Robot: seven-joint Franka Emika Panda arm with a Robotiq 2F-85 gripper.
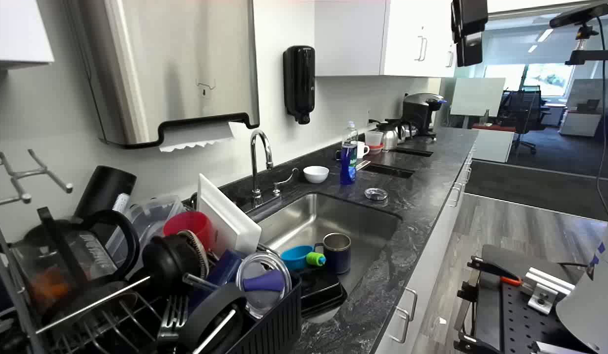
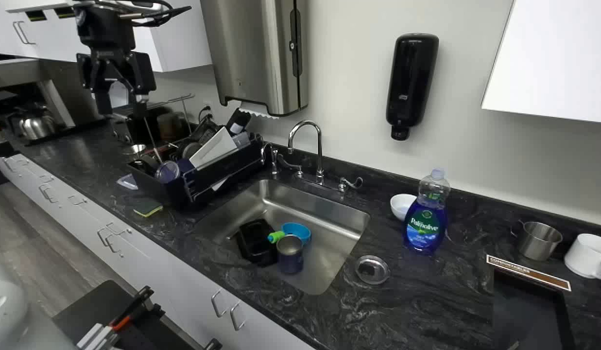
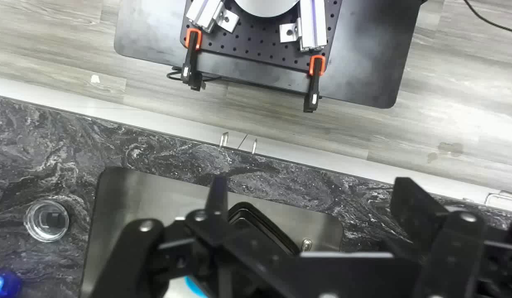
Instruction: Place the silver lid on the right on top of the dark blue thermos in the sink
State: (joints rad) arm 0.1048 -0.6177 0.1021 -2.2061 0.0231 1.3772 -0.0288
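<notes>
The silver lid [image 1: 376, 194] lies flat on the counter beside the sink in both exterior views [image 2: 372, 270]. It is round with a shiny, see-through-looking rim and a darker centre, and shows at the left of the wrist view [image 3: 46, 220]. The dark blue thermos [image 1: 336, 255] stands upright and uncovered in the sink [image 2: 324, 214], with a handle; it also shows in an exterior view [image 2: 290, 255]. In the wrist view it is hidden behind the gripper. My gripper [image 2: 123, 108] is open and empty, high above the counter. Its fingers are wide apart in the wrist view [image 3: 310, 182].
A black container [image 2: 255, 242] and a blue cup [image 2: 298, 232] with a green piece [image 2: 276, 236] crowd the thermos. The faucet [image 2: 319, 150] rises behind the sink. A soap bottle [image 2: 426, 214] and white bowl [image 2: 402, 206] stand near the lid. A full dish rack [image 2: 203, 170] stands beside the sink.
</notes>
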